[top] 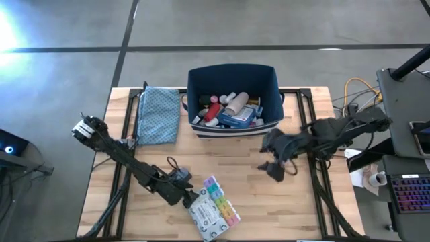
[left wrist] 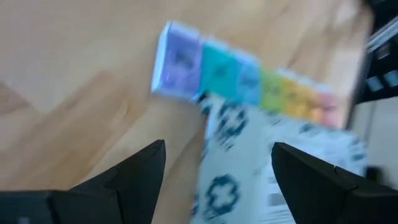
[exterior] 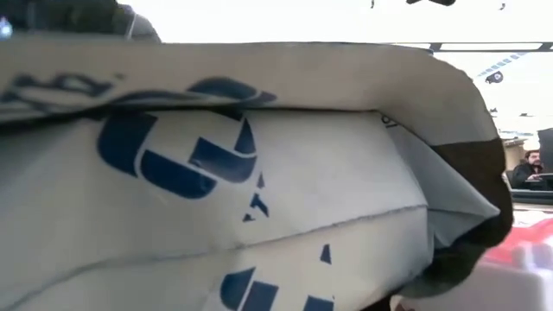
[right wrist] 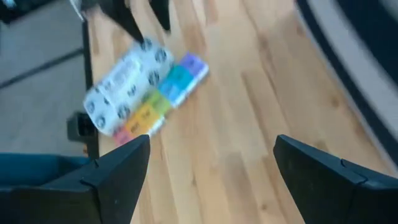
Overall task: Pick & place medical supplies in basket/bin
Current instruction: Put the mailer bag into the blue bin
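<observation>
Reaching toward the table's near edge, the left gripper [top: 191,196] hangs with fingers spread just beside the grey-white flat packet [top: 205,216], which lies alongside the multicoloured pill organiser [top: 222,199]. Both run diagonally, long axes parallel. The right gripper [top: 275,169], also spread and empty, hovers well apart. The navy bin [top: 232,75] already holds many supplies. The left arm is judged nearer.

blue patterned cloth [top: 159,115] flat on wooden surface [top: 235,176], far-left area; laptop [top: 408,194] off surface's right edge.
</observation>
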Robot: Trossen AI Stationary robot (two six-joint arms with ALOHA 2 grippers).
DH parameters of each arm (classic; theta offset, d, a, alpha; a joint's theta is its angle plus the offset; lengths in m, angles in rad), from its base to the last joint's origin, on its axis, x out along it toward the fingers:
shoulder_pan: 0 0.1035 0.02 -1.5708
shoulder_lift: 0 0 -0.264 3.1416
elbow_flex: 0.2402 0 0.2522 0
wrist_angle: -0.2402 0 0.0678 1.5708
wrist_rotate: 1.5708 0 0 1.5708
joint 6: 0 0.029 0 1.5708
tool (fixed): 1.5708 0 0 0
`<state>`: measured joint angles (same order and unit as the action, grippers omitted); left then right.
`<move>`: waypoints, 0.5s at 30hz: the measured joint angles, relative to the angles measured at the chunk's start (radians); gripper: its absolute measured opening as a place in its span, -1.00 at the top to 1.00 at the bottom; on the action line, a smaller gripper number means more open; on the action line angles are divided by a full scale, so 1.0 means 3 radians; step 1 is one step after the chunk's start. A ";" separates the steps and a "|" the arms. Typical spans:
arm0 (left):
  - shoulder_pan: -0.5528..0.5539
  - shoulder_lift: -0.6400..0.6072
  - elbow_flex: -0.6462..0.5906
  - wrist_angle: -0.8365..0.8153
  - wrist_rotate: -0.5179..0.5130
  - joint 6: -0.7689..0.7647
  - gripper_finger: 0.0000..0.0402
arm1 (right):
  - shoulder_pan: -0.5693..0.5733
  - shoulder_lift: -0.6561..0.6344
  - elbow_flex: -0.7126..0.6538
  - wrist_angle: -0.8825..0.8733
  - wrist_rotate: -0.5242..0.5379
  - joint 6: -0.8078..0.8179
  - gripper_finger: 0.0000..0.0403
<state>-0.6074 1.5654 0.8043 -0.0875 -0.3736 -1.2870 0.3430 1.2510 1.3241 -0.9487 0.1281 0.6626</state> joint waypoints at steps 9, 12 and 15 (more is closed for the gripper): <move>0.0042 -0.0663 0.0016 -0.0001 0.0008 -0.0205 -0.35 | 0.0035 0.0457 -0.0484 0.0017 -0.0983 0.0127 -0.63; 0.0031 -0.0790 -0.0017 -0.0005 0.0050 -0.0496 -0.35 | 0.0013 0.0552 -0.0684 0.0210 -0.1361 0.0137 -0.63; -0.0017 -0.0804 -0.0028 -0.0009 0.0115 -0.0723 -0.35 | -0.0016 0.0514 -0.0873 0.0630 -0.1574 0.0187 -0.63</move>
<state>-0.6126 1.3243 0.7959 -0.0903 -0.3393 -1.5038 0.3382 1.4053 1.0622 -0.7598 -0.3440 0.7188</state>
